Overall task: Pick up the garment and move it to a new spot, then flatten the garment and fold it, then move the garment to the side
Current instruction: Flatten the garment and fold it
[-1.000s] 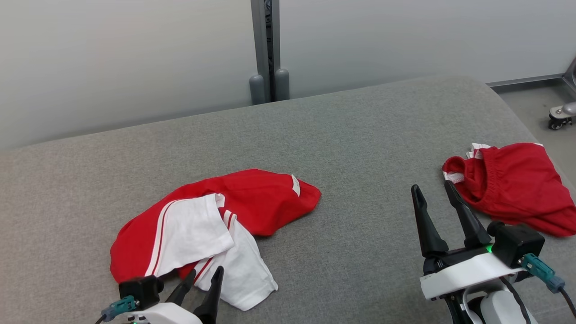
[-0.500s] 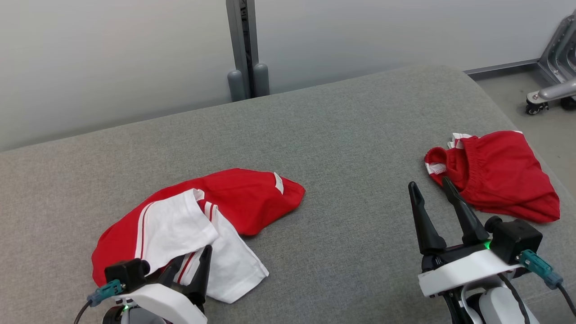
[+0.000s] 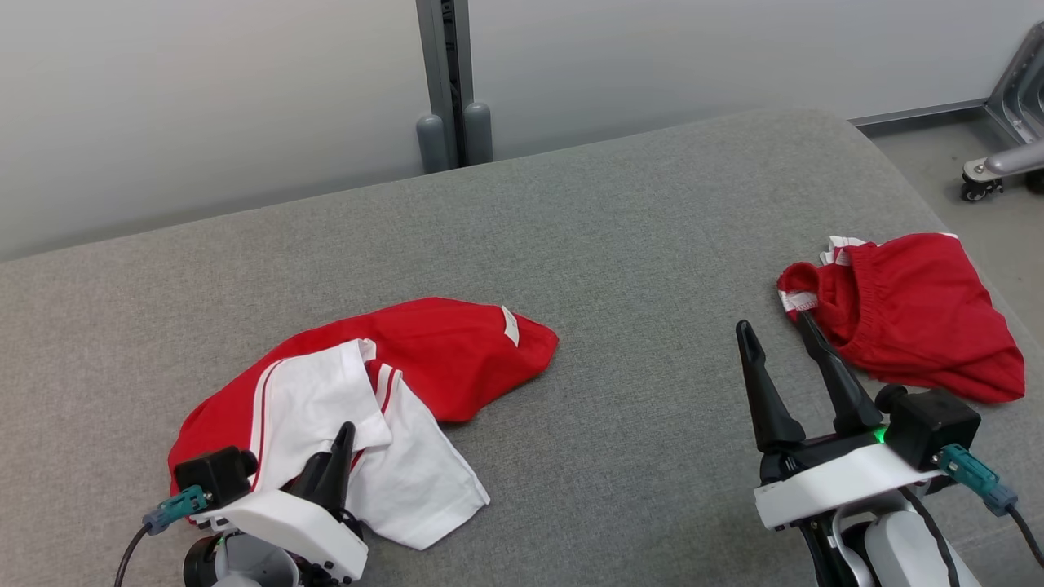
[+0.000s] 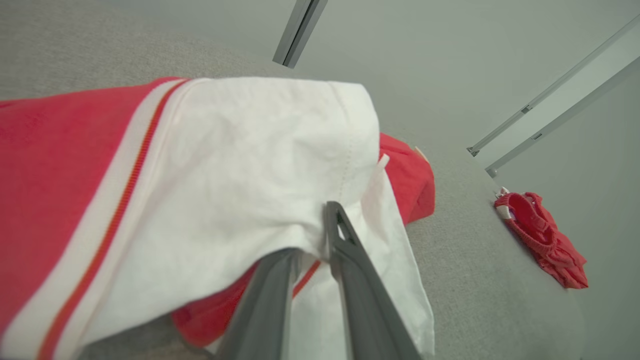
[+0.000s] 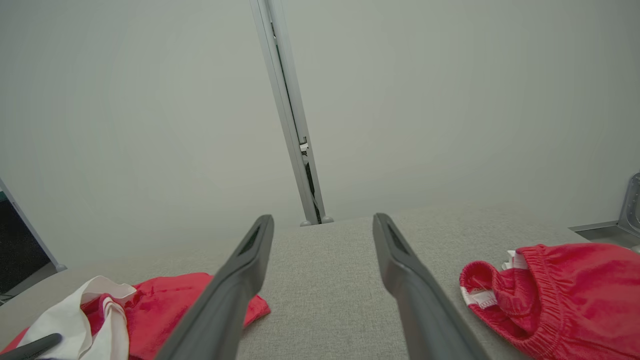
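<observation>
The wide grey fabric surface (image 3: pixel 636 244) is bare across its middle and its far part, so a gripper can pass there freely. The crumpled red and white shirt (image 3: pixel 457 350) takes the near left area. The bunched red shorts with an elastic waist (image 3: pixel 922 318) lie by the right edge, and the right gripper (image 3: pixel 772 322), fingers spread, stands just beside them. A grey metal post (image 3: pixel 444 81) rises behind the far edge.

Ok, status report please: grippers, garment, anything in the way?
Left gripper pinching white sleeve of red-and-white shirt. Right gripper open, empty. Red shorts apart at right; nothing blocking.
</observation>
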`<state>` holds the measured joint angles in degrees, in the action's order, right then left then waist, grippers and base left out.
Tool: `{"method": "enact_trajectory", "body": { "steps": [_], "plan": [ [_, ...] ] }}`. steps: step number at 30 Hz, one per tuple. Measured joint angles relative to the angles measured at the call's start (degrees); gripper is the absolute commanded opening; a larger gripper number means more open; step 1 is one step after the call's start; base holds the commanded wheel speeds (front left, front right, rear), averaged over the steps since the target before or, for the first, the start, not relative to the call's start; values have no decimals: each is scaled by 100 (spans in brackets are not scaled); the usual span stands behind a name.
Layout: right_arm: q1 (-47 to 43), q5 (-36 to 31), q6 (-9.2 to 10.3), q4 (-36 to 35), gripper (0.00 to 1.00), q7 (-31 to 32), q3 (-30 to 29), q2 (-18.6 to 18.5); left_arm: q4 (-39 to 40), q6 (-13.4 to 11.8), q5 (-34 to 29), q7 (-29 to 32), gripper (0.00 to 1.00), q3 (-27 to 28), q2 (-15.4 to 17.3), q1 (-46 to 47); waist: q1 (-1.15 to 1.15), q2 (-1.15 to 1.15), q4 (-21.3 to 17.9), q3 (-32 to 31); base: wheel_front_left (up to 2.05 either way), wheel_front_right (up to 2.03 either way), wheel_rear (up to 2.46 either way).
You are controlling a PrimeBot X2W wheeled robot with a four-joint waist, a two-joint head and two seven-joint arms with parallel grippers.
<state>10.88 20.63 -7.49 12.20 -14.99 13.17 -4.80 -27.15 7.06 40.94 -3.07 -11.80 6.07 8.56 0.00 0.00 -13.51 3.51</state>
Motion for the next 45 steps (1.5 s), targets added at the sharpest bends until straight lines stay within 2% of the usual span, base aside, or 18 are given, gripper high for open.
{"method": "enact_trajectory", "body": {
  "steps": [8,15,21,23,28,33,36,41,42,43,45],
  "plan": [
    [-9,-5,0,2,100,0,-138,-31,-8,3,37,-171,0,-156,-5,75,0,0,151,-52,0,0,0],
    [-112,-33,0,-7,100,0,-197,-35,526,-1,-24,-27,0,-289,137,-85,0,0,586,-161,0,0,0],
    [-177,-40,0,-11,100,0,-267,-49,957,-96,3,338,0,-258,450,-414,0,0,1018,-236,0,0,0],
    [-213,-48,0,-10,100,0,-313,-62,1205,-163,68,586,0,-158,732,-640,0,0,1275,-280,0,0,0],
    [-211,-62,0,3,100,0,-321,-82,1534,-274,181,946,0,24,1141,-1011,0,0,1593,-363,0,0,0],
    [-203,-60,0,15,100,0,-303,-116,1471,-545,69,1194,0,145,1536,-1263,0,0,1648,-423,0,0,0],
    [-204,-60,0,24,100,0,-290,-135,1263,-742,-94,1185,0,148,1613,-1285,0,0,1606,-425,0,0,0],
    [-205,-48,0,125,100,0,-196,-140,738,-867,-311,1098,1,-32,1521,-1296,0,0,1484,-410,0,0,0],
    [-205,-42,0,140,100,0,-192,-146,682,-881,-325,1058,67,-60,1475,-1280,0,0,1464,-407,0,0,0],
    [-205,-41,0,151,100,0,-191,-155,646,-889,-338,1033,100,-76,1440,-1259,0,0,1450,-406,0,0,0],
    [-205,-38,0,167,100,0,-197,-174,638,-888,-328,945,100,-78,1367,-1191,0,0,1439,-407,0,0,0]
  ]
}}
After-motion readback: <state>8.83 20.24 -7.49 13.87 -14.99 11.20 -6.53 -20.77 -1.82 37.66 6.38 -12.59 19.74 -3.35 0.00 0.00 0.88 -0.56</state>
